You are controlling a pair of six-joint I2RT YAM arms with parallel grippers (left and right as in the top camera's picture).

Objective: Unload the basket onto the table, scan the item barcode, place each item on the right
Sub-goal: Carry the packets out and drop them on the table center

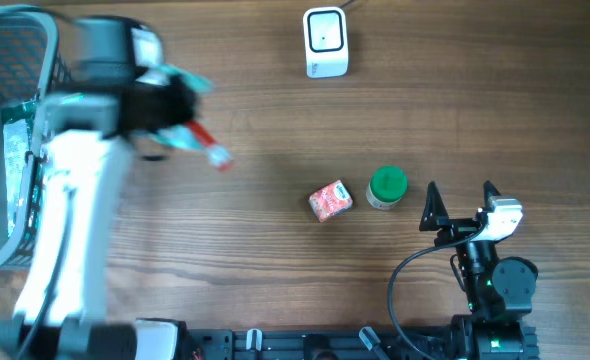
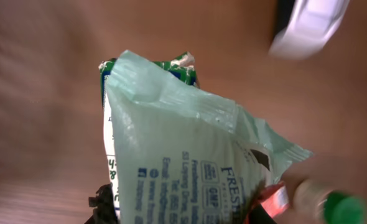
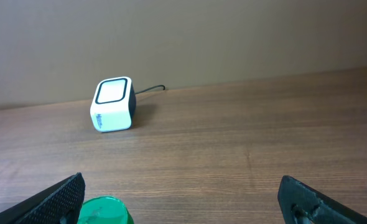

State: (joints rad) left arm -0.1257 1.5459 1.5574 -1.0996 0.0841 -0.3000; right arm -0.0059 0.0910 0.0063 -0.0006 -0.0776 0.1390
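My left gripper (image 1: 171,108) is shut on a pale green printed packet (image 1: 187,137) and holds it above the table, right of the basket. A red strip at the packet's end points toward the table's middle. The packet (image 2: 190,155) fills the left wrist view, sharp, with its blue print facing the camera and the dark fingertips (image 2: 102,205) at its lower edge. At the far centre of the table stands the white scanner (image 1: 325,42), also in the right wrist view (image 3: 113,104) and smeared at the top right of the left wrist view (image 2: 308,25). My right gripper (image 1: 461,205) rests open and empty at the front right.
A wire basket (image 1: 15,60) with more packets stands at the far left. A red-and-white box (image 1: 330,200) and a green-lidded jar (image 1: 386,187) sit mid-table, just left of the right gripper. The jar's lid (image 3: 102,211) shows beside the right gripper's left finger.
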